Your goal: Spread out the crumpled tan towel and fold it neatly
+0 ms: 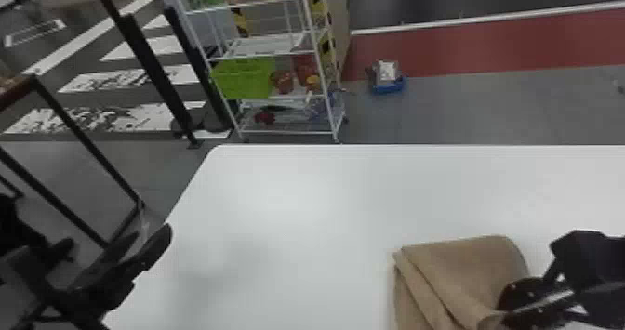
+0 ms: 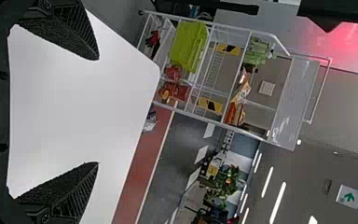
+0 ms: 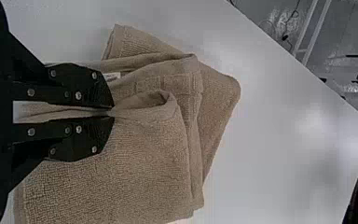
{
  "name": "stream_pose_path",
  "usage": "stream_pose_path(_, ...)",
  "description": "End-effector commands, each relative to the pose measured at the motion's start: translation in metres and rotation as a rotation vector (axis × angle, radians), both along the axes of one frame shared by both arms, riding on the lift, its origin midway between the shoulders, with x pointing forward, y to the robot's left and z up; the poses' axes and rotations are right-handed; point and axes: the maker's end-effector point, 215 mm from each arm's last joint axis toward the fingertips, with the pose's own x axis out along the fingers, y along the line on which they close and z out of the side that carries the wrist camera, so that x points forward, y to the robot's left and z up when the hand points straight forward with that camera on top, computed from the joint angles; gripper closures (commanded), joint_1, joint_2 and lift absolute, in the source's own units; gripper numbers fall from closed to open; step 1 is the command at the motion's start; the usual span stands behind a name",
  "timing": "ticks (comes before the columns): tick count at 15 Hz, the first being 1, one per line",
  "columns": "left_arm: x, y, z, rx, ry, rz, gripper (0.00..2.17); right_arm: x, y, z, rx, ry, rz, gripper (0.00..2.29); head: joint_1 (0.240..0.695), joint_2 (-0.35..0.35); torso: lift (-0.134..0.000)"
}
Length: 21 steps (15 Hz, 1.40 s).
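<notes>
Towel point(image 1: 474, 268) is lying loosely folded on the near right part of the table point(image 1: 288, 213), right gripper point(image 1: 507, 311) is pinching its fold there, left gripper point(image 1: 116, 247) is hanging by the table's left edge, fingers spread, and rack point(image 1: 265, 48) is standing beyond the table.

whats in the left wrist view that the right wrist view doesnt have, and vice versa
Left wrist view's own: the green crate on a rack, a plant and a green-and-white sign.
Right wrist view's own: the tan towel with a small white label, a fold of it pinched in the right gripper.
Both: the white table, bare where the left wrist view has it, under the towel in the right.
</notes>
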Motion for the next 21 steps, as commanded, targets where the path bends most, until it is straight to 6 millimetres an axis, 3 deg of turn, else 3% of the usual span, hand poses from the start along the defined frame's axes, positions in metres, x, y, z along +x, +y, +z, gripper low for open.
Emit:
stream_pose_path(1, 0.0, -0.001, -0.001, -0.002, 0.0, 0.001, 0.08, 0.003, 0.0, 0.005, 0.01, 0.008, -0.008, 1.06, 0.695, 0.35, -0.122)
stream_pose_path(6, -0.003, 0.001, -0.001, 0.001, 0.002, 0.004, 0.08, 0.008, -0.005, 0.003, 0.001, 0.036, -0.056, 1.04, 0.695, 0.35, -0.122)
stream_pose_path(8, -0.004, 0.003, -0.002, 0.0, 0.004, 0.007, 0.08, 0.008, -0.005, 0.004, 0.002, 0.036, -0.056, 0.89, 0.695, 0.35, -0.122)
stream_pose_path(21, -0.005, 0.004, -0.001, 0.002, 0.003, 0.01, 0.08, 0.015, -0.004, 0.008, 0.026, 0.049, -0.071, 0.89, 0.695, 0.35, -0.122)
